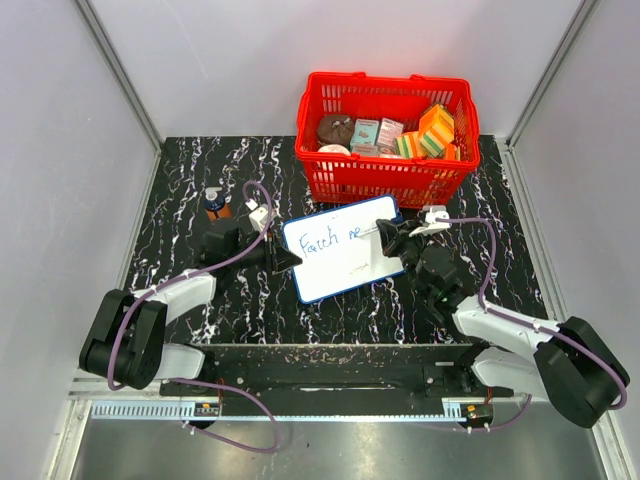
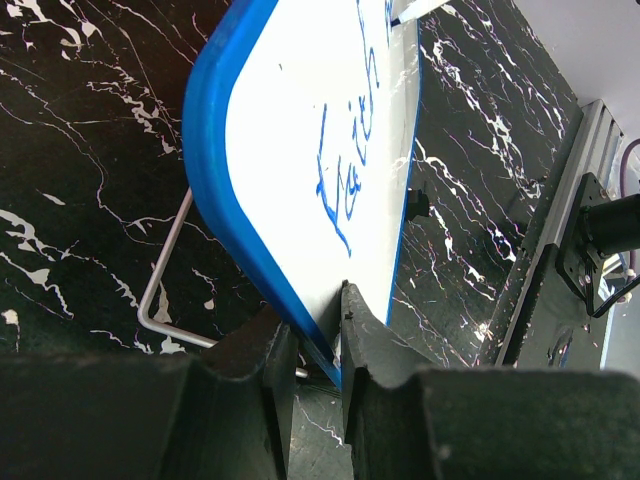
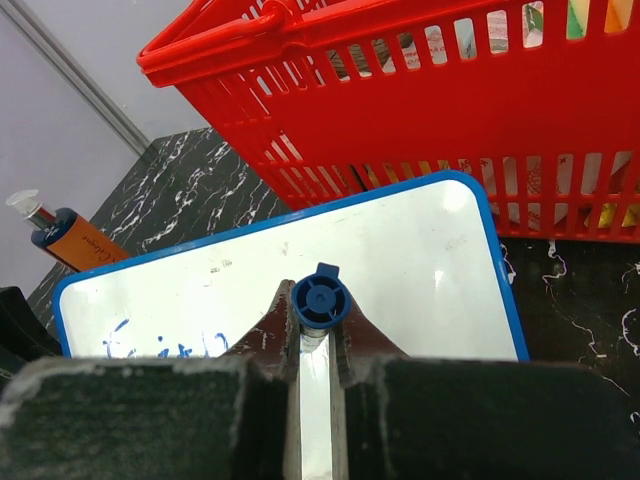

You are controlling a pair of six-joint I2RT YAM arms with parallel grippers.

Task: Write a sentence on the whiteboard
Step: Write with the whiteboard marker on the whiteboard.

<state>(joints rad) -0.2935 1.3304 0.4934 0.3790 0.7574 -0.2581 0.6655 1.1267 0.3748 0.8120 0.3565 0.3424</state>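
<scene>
Left gripper [image 2: 318,318] pinches whiteboard [image 1: 340,275] edge; right gripper [image 3: 317,330] clamps marker [image 3: 319,298]; long axis left-right, right end farther.

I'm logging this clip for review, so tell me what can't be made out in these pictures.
Tip of the marker: right wrist view, hidden behind its own blue end and the right jaws.
The sentence: top view, too small to read past "Fetch me"; left wrist view, cut by the top edge.
Red basket contents: top view, labels too small.
</scene>
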